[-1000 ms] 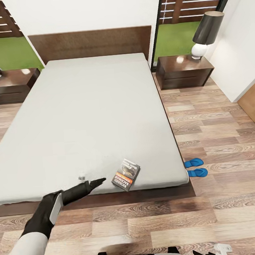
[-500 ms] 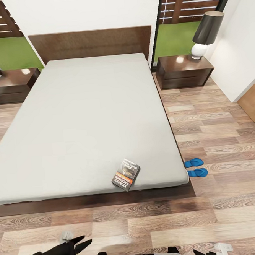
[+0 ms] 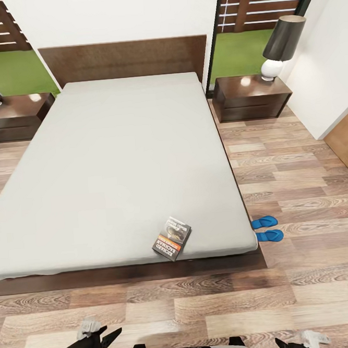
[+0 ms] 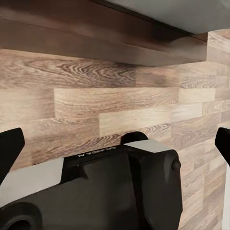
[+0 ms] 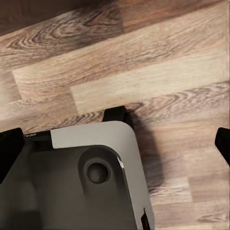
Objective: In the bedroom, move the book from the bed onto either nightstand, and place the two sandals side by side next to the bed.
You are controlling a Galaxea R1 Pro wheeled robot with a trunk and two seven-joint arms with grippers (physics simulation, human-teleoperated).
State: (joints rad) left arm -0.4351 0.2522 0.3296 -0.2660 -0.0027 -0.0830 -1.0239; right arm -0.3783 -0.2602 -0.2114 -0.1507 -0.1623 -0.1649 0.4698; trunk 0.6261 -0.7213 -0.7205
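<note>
Head view: sandals (image 3: pixel 267 228) half hidden beside bed (image 3: pixel 115 163).

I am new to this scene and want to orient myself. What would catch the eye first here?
The large bed with its pale mattress takes up most of the head view, and a small book lies near its foot edge. Two bright blue sandals sit side by side on the wooden floor beside the bed's right corner. A nightstand with a lamp stands at the right of the headboard.
</note>
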